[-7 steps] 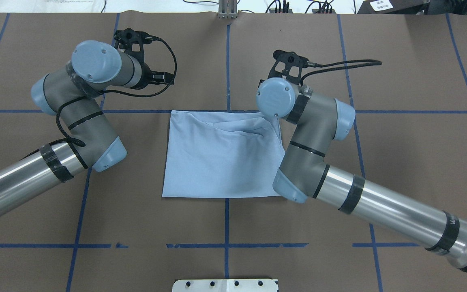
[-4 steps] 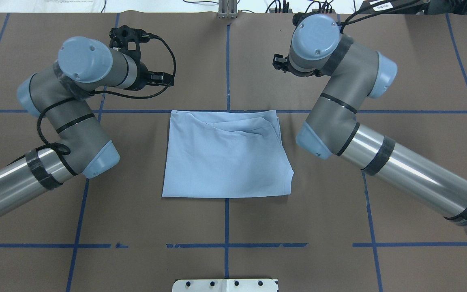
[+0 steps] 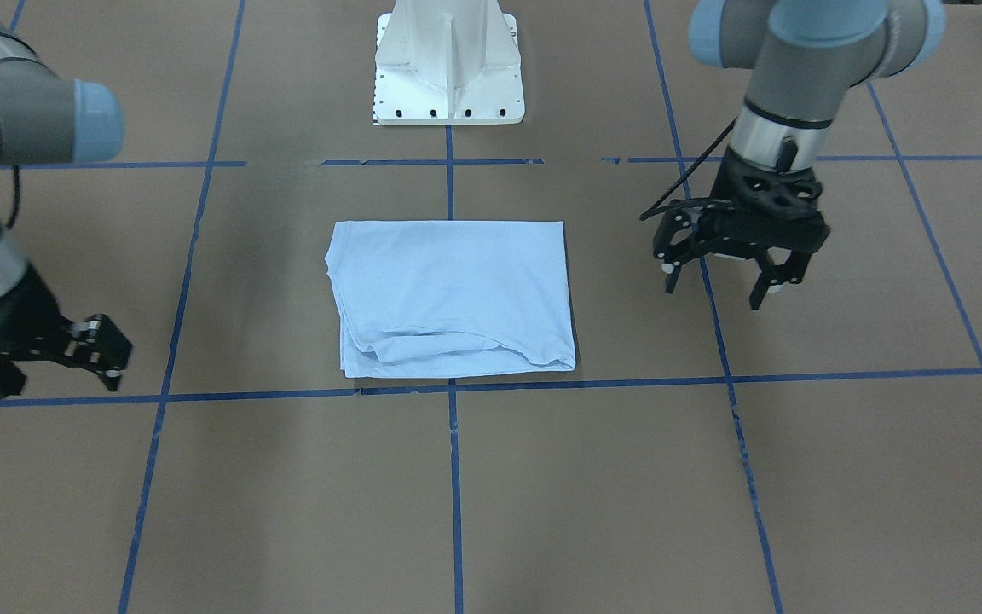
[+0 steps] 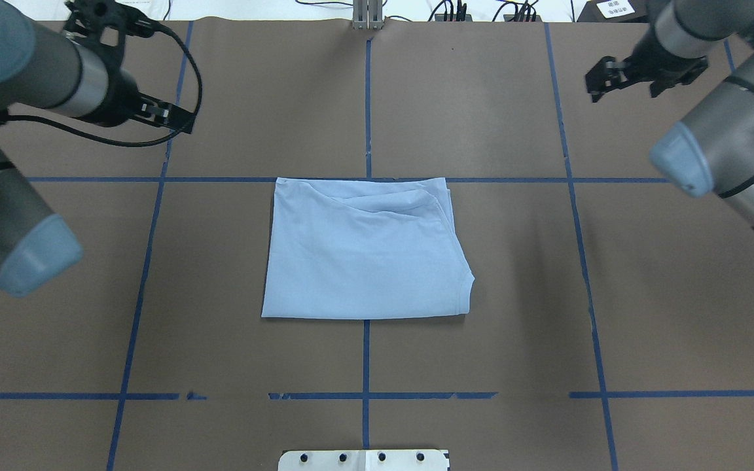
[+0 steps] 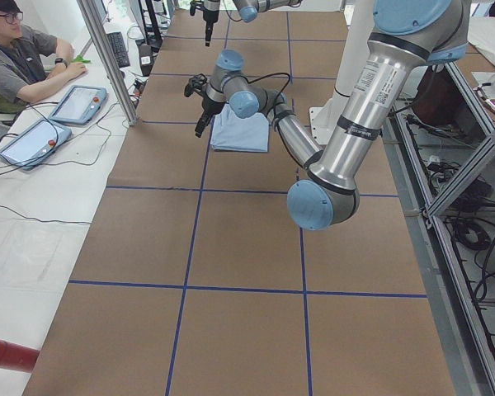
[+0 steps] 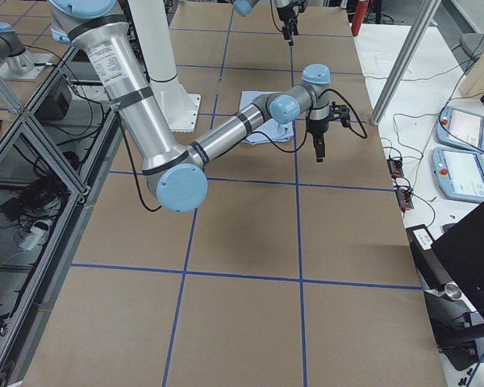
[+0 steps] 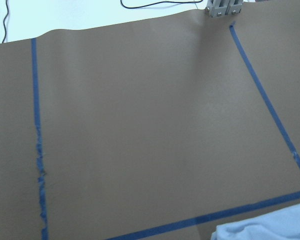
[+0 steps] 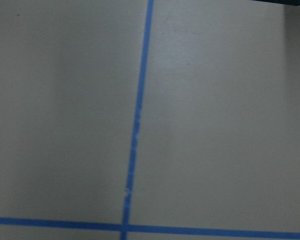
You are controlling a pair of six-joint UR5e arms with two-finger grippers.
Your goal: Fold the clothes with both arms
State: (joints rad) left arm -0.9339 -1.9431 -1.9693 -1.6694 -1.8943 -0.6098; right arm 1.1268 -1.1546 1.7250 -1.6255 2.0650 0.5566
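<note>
Folded T-shirt point(image 4: 364, 252) lies flat at the centre of the table point(image 4: 482, 360), directly in front of the pedestal base point(image 3: 448, 64), with its far edge along a tape line point(image 4: 514, 179). Left gripper point(image 3: 715, 292) hangs over the table off the shirt's left side and right gripper point(image 4: 622, 88) off its right side, both well apart from the cloth. The right one appears to sit farther out, though the front-facing view blurs it.

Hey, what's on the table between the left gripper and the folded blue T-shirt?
Nothing. In the front-facing view, only bare brown table cover lies between the open left gripper and the T-shirt.
</note>
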